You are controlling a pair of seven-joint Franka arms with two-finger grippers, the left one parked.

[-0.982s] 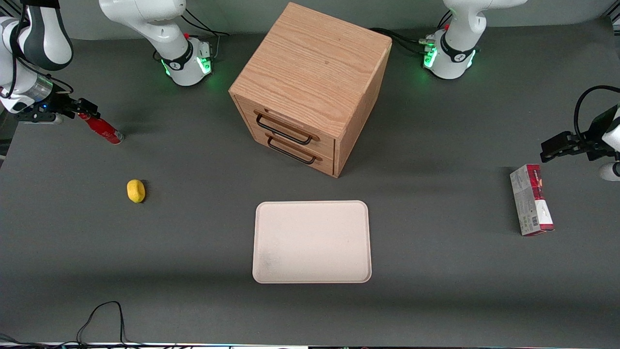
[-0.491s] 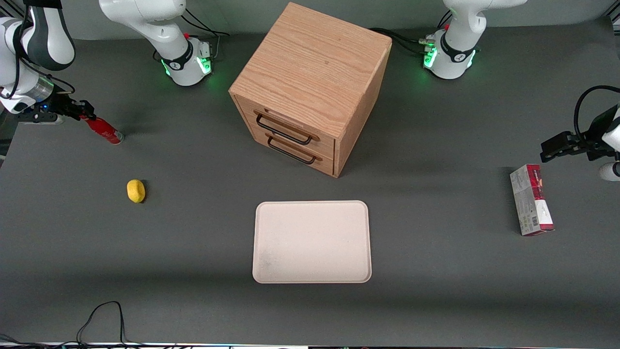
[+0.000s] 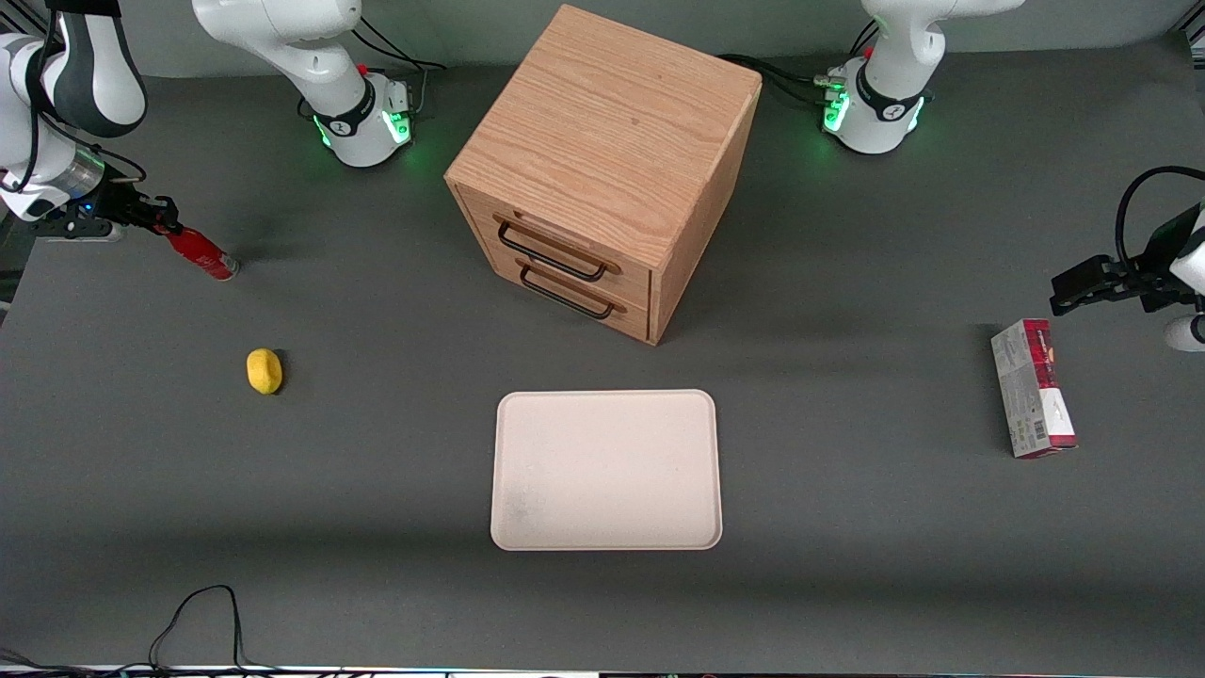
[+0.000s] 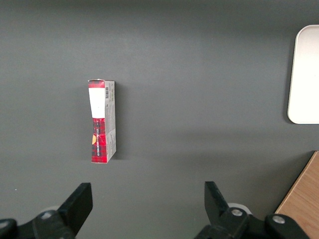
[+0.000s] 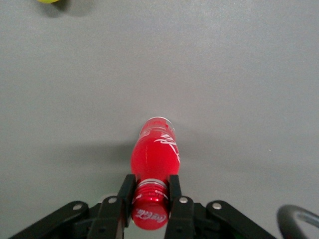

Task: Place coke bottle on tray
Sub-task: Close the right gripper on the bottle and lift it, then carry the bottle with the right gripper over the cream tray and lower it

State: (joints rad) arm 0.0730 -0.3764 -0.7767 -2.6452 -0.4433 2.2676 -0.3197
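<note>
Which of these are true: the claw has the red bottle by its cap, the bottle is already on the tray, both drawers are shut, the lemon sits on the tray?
1. The gripper pinches the coke bottle at its cap. True.
2. The bottle stands on the tray. False: it is on the table toward the working arm's end.
3. Both drawers of the wooden cabinet are shut. True.
4. The yellow lump lies on the tray. False: it lies on the table, nearer the front camera than the bottle.

A dark grey table (image 3: 847, 527) carries a wooden drawer cabinet (image 3: 602, 169), a cream tray (image 3: 607, 471), a yellow lump (image 3: 265, 370), a red-and-grey carton (image 3: 1032, 400), a coke bottle (image 3: 200, 252) held at its cap by the gripper (image 3: 162, 226)
</note>
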